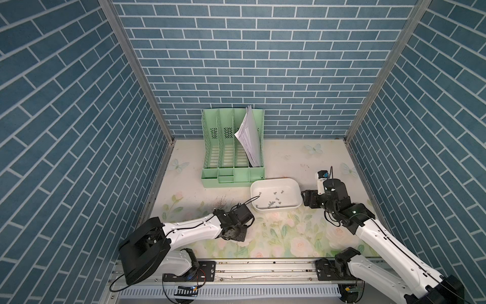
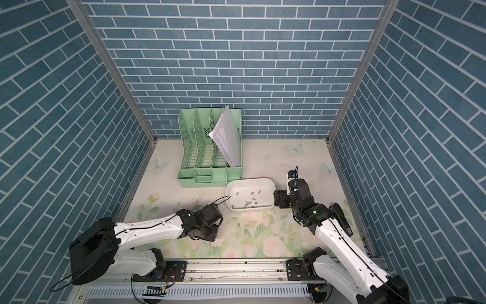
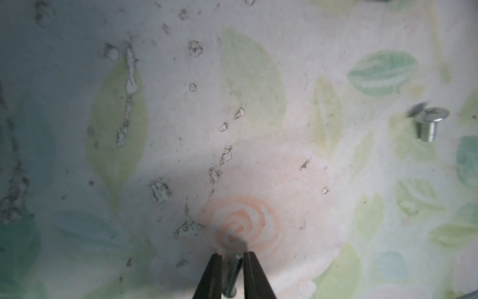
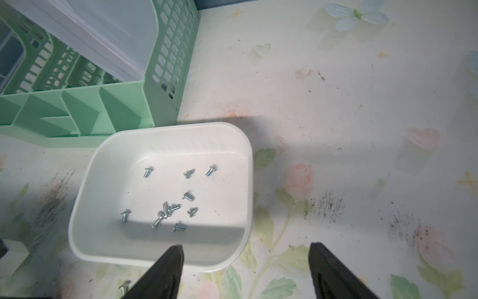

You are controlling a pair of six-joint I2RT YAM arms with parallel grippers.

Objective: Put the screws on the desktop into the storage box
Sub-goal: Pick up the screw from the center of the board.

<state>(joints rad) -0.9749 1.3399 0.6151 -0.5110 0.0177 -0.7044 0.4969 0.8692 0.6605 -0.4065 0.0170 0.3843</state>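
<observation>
my left gripper (image 3: 232, 255) closing on one screw (image 3: 233, 270) | right gripper (image 4: 245, 249) spread wide, empty | risk: my hold may be thin, screw may slip before the box (image 4: 250, 165)

In both top views the storage box (image 1: 289, 187), centre right on the desktop (image 1: 289, 160), held screws (image 1: 273, 203). The file organiser (image 1: 210, 181) stood above and left of it, papers (image 1: 249, 136) in its rightmost slot. A loose screw (image 1: 263, 224) lay below the box, a second screw (image 3: 234, 271) between the tips of the left gripper (image 3: 232, 256)
</observation>
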